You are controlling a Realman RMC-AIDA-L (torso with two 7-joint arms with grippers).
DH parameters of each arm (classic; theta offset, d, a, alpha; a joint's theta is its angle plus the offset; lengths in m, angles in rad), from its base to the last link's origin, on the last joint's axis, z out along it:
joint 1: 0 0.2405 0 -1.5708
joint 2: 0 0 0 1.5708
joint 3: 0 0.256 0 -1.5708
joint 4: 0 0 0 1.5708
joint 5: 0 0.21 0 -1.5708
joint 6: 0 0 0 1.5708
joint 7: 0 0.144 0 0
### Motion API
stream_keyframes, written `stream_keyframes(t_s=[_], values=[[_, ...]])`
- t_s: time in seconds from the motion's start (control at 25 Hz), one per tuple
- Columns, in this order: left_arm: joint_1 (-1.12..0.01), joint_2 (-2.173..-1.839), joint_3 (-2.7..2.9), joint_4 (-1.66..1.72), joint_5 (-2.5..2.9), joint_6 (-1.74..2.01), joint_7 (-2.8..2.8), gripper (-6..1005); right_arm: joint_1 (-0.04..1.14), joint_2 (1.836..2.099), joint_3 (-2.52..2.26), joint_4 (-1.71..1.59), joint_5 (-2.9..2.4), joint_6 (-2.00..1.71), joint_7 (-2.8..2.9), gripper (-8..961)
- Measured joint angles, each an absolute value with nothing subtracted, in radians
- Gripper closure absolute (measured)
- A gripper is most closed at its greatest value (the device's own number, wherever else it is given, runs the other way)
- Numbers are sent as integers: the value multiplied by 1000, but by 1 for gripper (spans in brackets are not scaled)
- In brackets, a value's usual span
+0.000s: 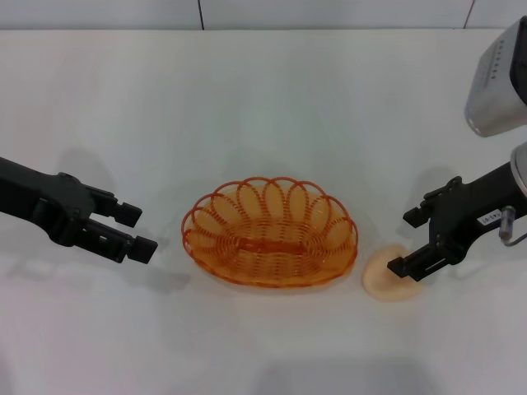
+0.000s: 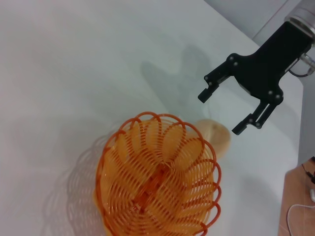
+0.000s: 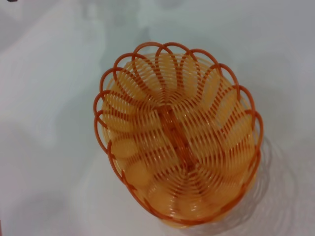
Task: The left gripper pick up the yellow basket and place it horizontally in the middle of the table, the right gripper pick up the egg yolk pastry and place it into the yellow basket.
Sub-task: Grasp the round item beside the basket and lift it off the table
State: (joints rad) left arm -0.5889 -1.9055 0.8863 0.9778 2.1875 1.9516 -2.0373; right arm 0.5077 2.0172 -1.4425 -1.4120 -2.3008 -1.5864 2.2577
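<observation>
Orange-amber, one yellow basket [image 1: 270, 233] lies mid-table [image 1: 263, 99]. One egg yolk pastry [image 1: 385, 280] rests toward the right edge, beneath the right gripper [image 1: 409, 240], fingers spread. The left gripper [image 1: 137, 230] hovers empty, jaws apart, toward the left edge.

Black two-fingered end effectors [image 1: 413, 241]; silver-grey right wrist housing [image 1: 499, 82] (small white label).
</observation>
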Motion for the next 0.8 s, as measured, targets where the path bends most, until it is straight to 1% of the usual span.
stream_keyframes(t_s=[0.64,0.8], values=[[-585,-1905,887,977,2187,1942,-2037,138,508,2017,-1496,-1375,-2310,-1542,2258,184],[-583,-1905,886,977,2187,1941,-2037,138,508,2017,-1503,-1368,-2310,-1540,2258,347]])
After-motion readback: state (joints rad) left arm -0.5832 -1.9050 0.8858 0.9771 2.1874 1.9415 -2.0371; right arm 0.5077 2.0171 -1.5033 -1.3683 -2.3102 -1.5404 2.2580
